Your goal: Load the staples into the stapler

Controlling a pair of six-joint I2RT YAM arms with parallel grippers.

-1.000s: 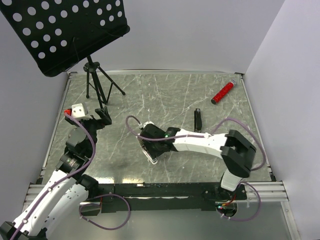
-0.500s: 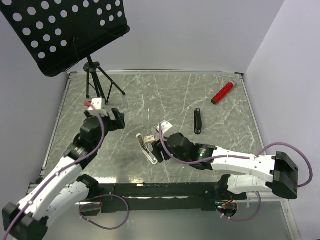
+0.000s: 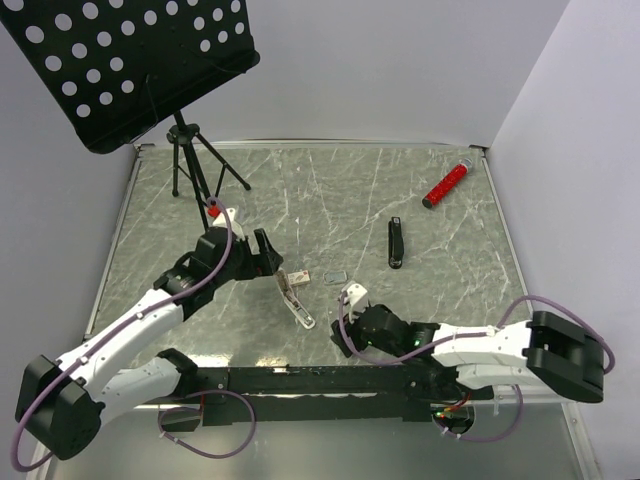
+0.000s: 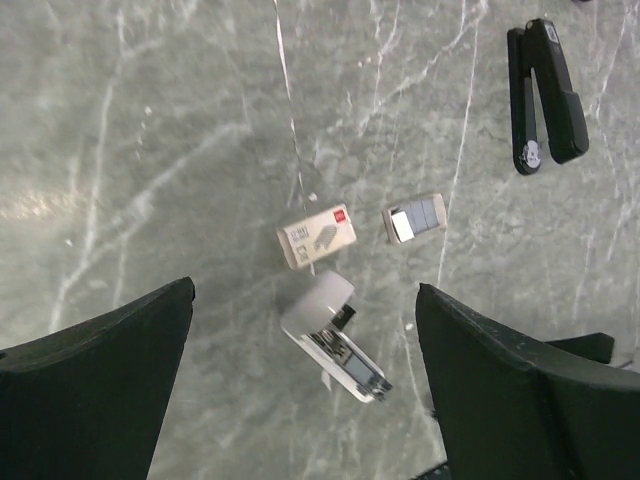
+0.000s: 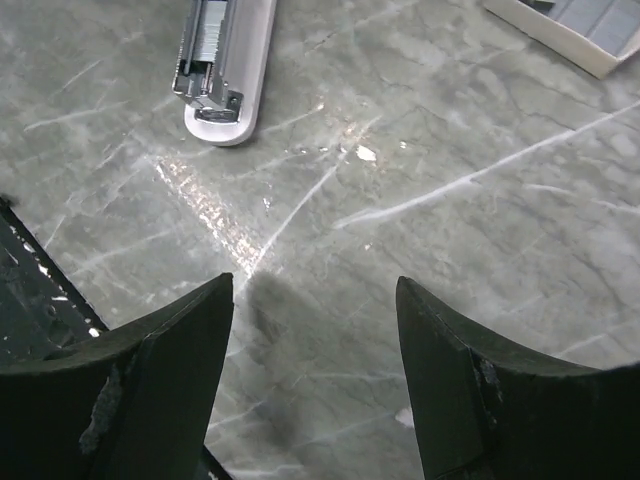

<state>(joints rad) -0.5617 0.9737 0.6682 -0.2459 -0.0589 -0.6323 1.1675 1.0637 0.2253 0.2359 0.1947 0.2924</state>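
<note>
I see the slim black stapler [image 4: 545, 95] lying flat. Close together, the cream staples box [image 4: 318, 236] and grey tray [image 4: 414, 219] lie side by side.

On the table [image 3: 450, 290], the tray [image 3: 333, 277] lies just right of the staple box [image 3: 297, 279]. A second stapler [image 3: 296, 303] lies just before the box. The stapler [image 3: 396, 243] lies farther right and slightly behind it, the cylinder [image 3: 446, 185] far behind-right, and the stand [image 3: 195, 172] behind-left.

Under left gripper [image 4: 305, 345]: white bar [image 4: 330, 335], staples box [image 4: 318, 236] and tray [image 4: 414, 219] lie close together.
Under right gripper [image 5: 315, 320]: bare table [image 5: 480, 260]; white bar ahead-left.
</note>
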